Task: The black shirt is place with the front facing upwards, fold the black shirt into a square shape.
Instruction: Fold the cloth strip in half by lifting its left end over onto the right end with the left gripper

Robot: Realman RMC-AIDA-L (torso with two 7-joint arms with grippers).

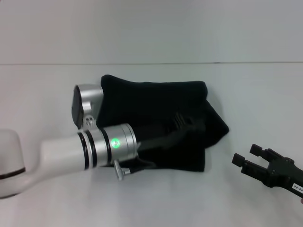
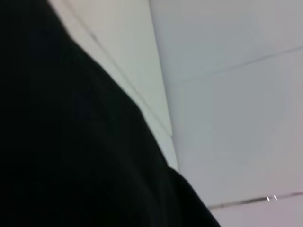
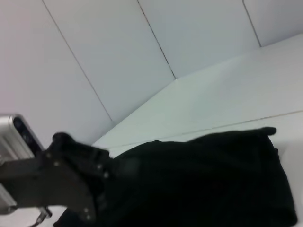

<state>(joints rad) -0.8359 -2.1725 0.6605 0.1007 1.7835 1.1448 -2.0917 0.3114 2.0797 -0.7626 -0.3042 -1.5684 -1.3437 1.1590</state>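
Note:
The black shirt point(image 1: 156, 99) lies folded in a compact, roughly square bundle at the middle of the white table; no print or tag shows. My left gripper point(image 1: 182, 124) reaches in over the bundle's front half, low on the fabric, black against black. The shirt fills much of the left wrist view point(image 2: 71, 142). The right wrist view shows the bundle point(image 3: 199, 179) with the left gripper point(image 3: 71, 179) at its near side. My right gripper point(image 1: 246, 155) is open and empty, off the shirt at the front right.
The white table point(image 1: 246, 94) runs around the shirt on all sides. A white panelled wall point(image 1: 142, 28) stands behind the table's far edge. My left arm's white forearm point(image 1: 61, 156) crosses the front left.

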